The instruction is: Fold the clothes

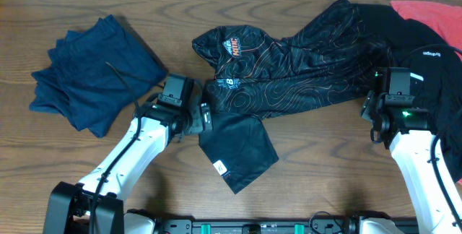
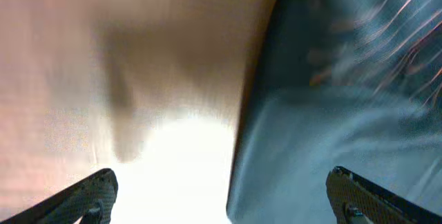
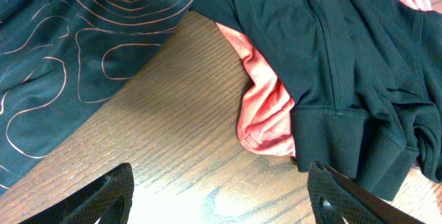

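1. Navy garment (image 1: pixel 94 75): upper left of the overhead view, a rumpled heap on the wooden table (image 1: pixel 325 169), well apart from the other clothes.

2. My left claw (image 2: pixel 222 182): left of centre in the overhead view, at the left end of the jersey. In the left wrist view my two fingers (image 2: pixel 93 195) sit at the bottom corners, spread wide with nothing pinched. Below them, blurred, are bare wood on the left and dark fabric on the right.

3. Black jersey (image 1: pixel 289 68): centre of the overhead view, lying flat and creased, stretched from centre left towards the upper right. It has thin orange contour lines and an orange and white emblem near its left end.

4. Black panel (image 1: pixel 238 151): lower centre, just below the jersey's left end and touching it, with a small white mark. I cannot tell whether it is part of the jersey or a separate piece.

5. My right claw (image 3: pixel 221 182): right side of the overhead view, at the jersey's right end. In the right wrist view its fingers (image 3: pixel 110 193) are spread apart and grip nothing, with bare wood between them, the jersey at upper left and the other clothes at right.

6. Plain black garment (image 1: pixel 426 39): far right, with small white lettering. Its ribbed hem shows in the right wrist view.

7. Red garment (image 1: pixel 426 10): upper right corner, lying partly under the plain black garment.
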Robot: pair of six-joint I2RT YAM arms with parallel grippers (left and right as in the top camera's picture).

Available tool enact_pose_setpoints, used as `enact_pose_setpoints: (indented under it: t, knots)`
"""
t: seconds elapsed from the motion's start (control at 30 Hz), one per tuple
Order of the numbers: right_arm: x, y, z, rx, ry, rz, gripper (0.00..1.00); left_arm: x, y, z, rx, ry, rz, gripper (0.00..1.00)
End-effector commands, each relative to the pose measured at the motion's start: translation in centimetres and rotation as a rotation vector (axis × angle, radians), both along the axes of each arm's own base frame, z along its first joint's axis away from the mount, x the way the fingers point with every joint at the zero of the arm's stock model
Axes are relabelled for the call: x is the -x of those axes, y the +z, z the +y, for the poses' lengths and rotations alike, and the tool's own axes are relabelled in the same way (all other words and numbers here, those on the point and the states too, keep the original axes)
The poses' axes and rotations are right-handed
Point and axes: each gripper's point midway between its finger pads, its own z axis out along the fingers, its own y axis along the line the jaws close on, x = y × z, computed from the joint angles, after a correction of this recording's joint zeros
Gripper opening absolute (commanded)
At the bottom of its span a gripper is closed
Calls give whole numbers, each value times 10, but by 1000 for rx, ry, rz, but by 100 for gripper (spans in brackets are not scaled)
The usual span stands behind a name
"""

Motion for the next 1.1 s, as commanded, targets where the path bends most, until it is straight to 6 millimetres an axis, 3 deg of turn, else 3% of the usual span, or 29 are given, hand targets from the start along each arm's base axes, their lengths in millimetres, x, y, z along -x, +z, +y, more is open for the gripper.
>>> enact_pose_setpoints:
  t: [0.0,0.07,0.23,0.4,0.6,0.67,0.77,0.8,0.93,1.07]
  knots:
    - [-1,5,-3,6,-5,-13,79,11,-2,-14,82,-12,52,98]
    - [0,5,-3,6,-5,-11,79,11,-5,-14,85,-13,47,99]
    - [1,4,-3,6,-5,-5,79,12,-14,-29,168,-38,49,76]
    - [2,4,-3,6,-5,-1,79,17,-32,-35,200,-14,122,76]
    - [2,4,-3,6,-5,1,79,16,-41,-42,233,-2,147,67]
    - [2,4,-3,6,-5,2,79,16,-41,-47,263,-9,154,52]
    - [3,3,-1,-4,0,6,80,17,-41,-50,277,-17,161,11]
    - [3,1,1,-17,10,11,80,17,-41,-50,277,-17,161,6]
    - [6,-4,8,-59,30,33,80,15,-37,-46,270,-34,151,6]
    - [9,-6,10,-64,34,48,81,14,-16,-22,247,-45,143,6]
